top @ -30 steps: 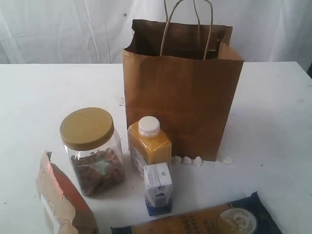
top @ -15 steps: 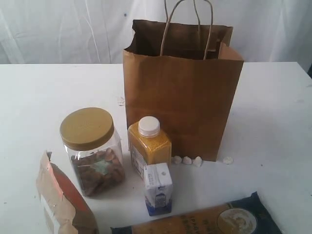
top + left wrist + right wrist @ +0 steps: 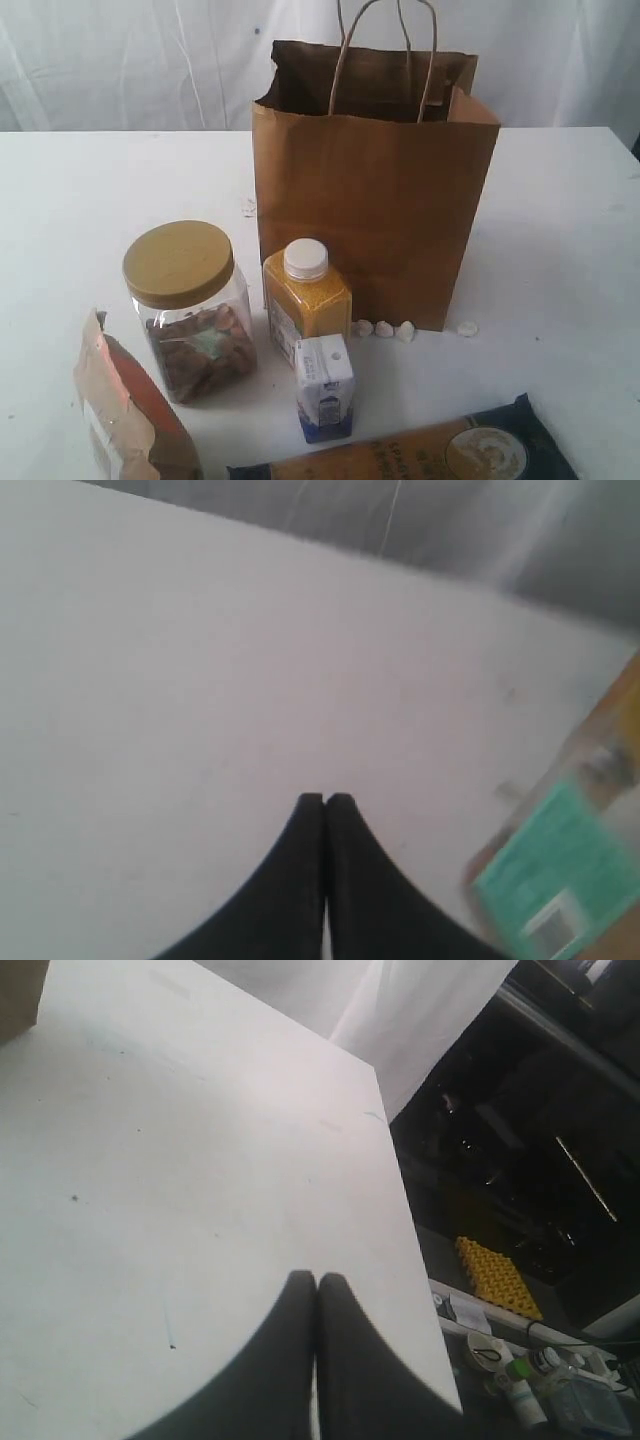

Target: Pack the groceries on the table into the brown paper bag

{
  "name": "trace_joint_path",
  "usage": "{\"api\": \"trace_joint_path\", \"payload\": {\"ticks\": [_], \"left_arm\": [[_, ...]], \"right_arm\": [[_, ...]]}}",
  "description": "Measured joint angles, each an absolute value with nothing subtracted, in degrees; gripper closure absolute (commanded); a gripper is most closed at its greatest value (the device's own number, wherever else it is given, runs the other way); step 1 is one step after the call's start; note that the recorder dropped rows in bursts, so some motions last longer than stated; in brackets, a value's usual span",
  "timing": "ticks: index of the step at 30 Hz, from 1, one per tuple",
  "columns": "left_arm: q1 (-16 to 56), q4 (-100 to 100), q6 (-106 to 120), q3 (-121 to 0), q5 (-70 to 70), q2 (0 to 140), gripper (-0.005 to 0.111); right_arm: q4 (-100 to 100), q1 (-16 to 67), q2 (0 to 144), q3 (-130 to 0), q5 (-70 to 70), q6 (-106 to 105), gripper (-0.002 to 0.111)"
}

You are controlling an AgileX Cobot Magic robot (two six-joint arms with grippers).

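L claw [image 3: 325, 800] & R claw [image 3: 316, 1278] hanging pinched closed, carrying nothing. Target: clear jar [image 3: 195, 320] standing on counter [image 3: 80, 190] near brown bag [image 3: 375, 220]. Guessing rigid, slick, heavyish; I'm aiming across body under tan lid [image 3: 178, 262].

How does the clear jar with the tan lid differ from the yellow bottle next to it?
The clear jar is round and much wider than the yellow bottle. The jar's lid is broad and tan; the bottle's cap is small and white. The jar holds brown pieces only in its lower part; the bottle looks yellow up to its shoulder. Both stand upright and capped on the table.
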State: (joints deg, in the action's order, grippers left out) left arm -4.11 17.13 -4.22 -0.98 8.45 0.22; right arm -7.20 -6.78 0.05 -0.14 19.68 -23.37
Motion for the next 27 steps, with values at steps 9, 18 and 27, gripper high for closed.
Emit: {"api": "trace_joint_path", "payload": {"ticks": [9, 18, 27], "left_arm": [[-4.1, 32.7, -9.1, -1.0, -4.7, 0.2, 0.107], [-4.1, 31.9, -7.7, -1.6, -19.8, 0.1, 0.107], [-4.1, 25.4, -17.3, -17.3, -31.9, 3.2, 0.107]], "right_arm": [[-7.3, -6.8, 0.0, -0.1, 19.7, -23.4, 0.108], [-7.3, -6.8, 0.0, -0.1, 19.7, -23.4, 0.108], [-7.3, -6.8, 0.0, -0.1, 19.7, -23.4, 0.108]]}}
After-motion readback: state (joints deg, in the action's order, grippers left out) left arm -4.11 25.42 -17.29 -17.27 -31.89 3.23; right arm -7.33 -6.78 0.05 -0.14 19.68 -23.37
